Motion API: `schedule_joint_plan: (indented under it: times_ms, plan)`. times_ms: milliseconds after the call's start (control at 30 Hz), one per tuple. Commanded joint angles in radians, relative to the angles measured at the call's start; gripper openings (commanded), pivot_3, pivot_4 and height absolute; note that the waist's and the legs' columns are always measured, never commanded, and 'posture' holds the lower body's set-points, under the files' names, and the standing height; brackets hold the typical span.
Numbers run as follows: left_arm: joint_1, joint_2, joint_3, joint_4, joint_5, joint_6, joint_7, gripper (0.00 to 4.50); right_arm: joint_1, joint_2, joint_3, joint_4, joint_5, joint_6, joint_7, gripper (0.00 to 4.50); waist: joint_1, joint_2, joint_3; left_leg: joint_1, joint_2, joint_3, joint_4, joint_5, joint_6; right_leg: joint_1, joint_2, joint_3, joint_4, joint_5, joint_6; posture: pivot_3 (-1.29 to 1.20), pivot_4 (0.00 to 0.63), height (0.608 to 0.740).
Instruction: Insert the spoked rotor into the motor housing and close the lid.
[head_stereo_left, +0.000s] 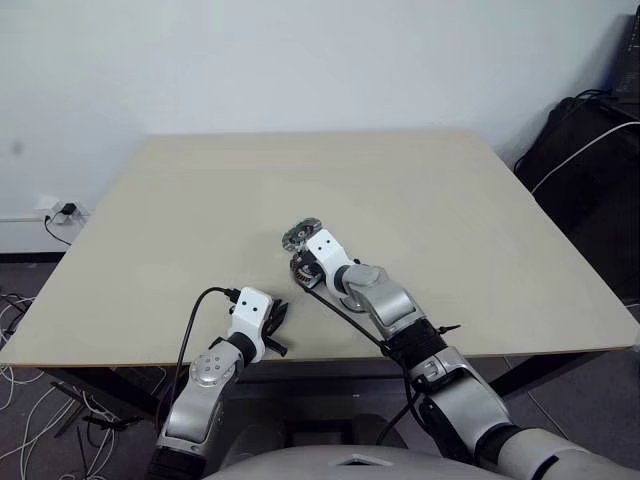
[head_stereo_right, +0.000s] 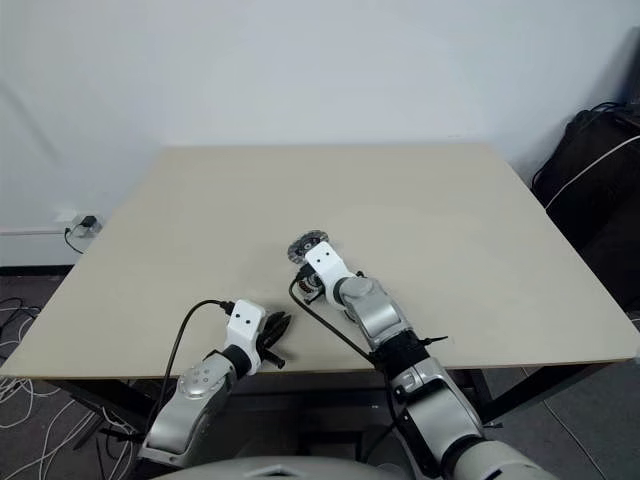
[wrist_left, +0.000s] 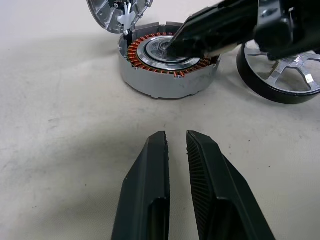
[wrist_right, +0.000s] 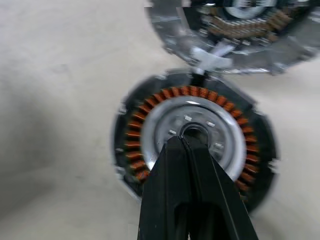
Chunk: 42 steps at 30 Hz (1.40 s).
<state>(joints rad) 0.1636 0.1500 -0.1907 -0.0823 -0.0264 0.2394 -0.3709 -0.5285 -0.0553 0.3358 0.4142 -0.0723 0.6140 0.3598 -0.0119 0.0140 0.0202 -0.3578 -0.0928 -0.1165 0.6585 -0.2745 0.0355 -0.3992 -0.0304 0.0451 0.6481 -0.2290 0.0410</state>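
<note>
Left gripper (wrist_left: 176, 145) closed, empty; right gripper (wrist_right: 185, 142) closed over upward-facing motor housing (wrist_left: 167, 65).

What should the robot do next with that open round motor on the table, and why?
Probably lift the right gripper off the motor housing and go for the spoked rotor. Its shut jaws rest on the housing's silver centre and hold nothing, the lid stands hinged open, and the rotor lies on the table beside the housing, not yet inserted.

We are reaching our right gripper (wrist_right: 186, 142) forward and down, jaws pressed together. Our left gripper (wrist_left: 176, 141) is hanging low nearby, jaws nearly touching.
</note>
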Motion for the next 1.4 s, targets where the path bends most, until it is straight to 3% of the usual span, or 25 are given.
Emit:
schedule_joint_plan:
  times_ms: [33,367,500,600,800,1000,1200,1400]
  plan:
    - [-0.019,-0.003,-0.006,-0.034,-0.008,-0.001,0.001,0.65,-0.029,-0.004,-0.029,-0.046,-0.001,-0.012,-0.007,0.04,0.0,0.0,0.0,0.0,0.0,0.0,0.0,0.0,0.0,0.0,0.0,0.0,0.0,0.0,0.0,0.0,0.0,0.74]
    - [-0.023,-0.002,-0.011,-0.03,-0.009,-0.004,0.0,0.65,0.004,-0.019,-0.035,-0.136,-0.02,-0.047,-0.037,0.04,-0.001,0.0,0.0,0.0,0.001,0.0,-0.002,0.001,0.0,-0.001,0.0,0.0,0.0,0.0,0.0,0.0,0.0,0.74]
    - [-0.016,-0.001,-0.011,-0.04,-0.009,-0.005,0.003,0.65,0.087,-0.052,-0.067,-0.276,0.018,-0.05,-0.01,0.04,0.002,0.0,0.0,0.0,0.001,0.0,-0.002,0.001,0.0,-0.001,0.0,0.0,-0.001,0.0,0.0,0.0,0.0,0.74]
    - [-0.003,0.003,-0.008,-0.049,-0.011,-0.002,0.005,0.65,0.193,-0.107,-0.118,-0.443,0.061,-0.013,0.022,0.65,0.004,0.0,0.0,-0.001,0.0,-0.001,-0.002,0.0,0.001,-0.001,0.0,0.0,-0.002,0.0,0.0,0.0,0.0,0.74]
    - [0.007,0.009,-0.011,-0.049,-0.016,0.006,-0.001,0.65,0.382,-0.196,-0.271,-0.652,0.159,0.064,0.043,2.61,0.007,0.0,0.001,-0.001,0.001,-0.001,-0.002,-0.001,0.001,0.001,-0.001,0.0,-0.003,-0.003,0.005,0.0,0.0,0.74]
    - [-0.01,0.012,-0.027,-0.034,-0.018,0.019,-0.021,0.65,0.503,-0.138,-0.447,-0.729,0.275,0.178,-0.031,4.46,0.005,0.0,0.002,-0.001,0.003,0.0,-0.002,-0.001,0.0,0.002,0.0,0.001,-0.003,-0.004,0.006,0.0,0.0,0.74]
    - [-0.026,0.017,-0.03,-0.024,-0.021,0.025,-0.035,0.65,0.495,0.034,-0.67,-0.719,0.498,0.411,-0.11,4.46,0.005,0.001,0.002,-0.001,0.005,0.0,-0.002,0.0,0.0,0.002,0.001,0.001,-0.003,-0.004,0.006,0.0,0.0,0.74]
    - [-0.028,0.021,-0.029,-0.026,-0.021,0.03,-0.04,0.65,0.461,0.097,-0.748,-0.66,0.6,0.488,-0.159,4.46,0.003,0.003,0.003,-0.001,0.004,0.0,-0.002,-0.001,0.0,0.001,0.001,0.002,-0.004,-0.004,0.006,0.0,0.0,0.74]
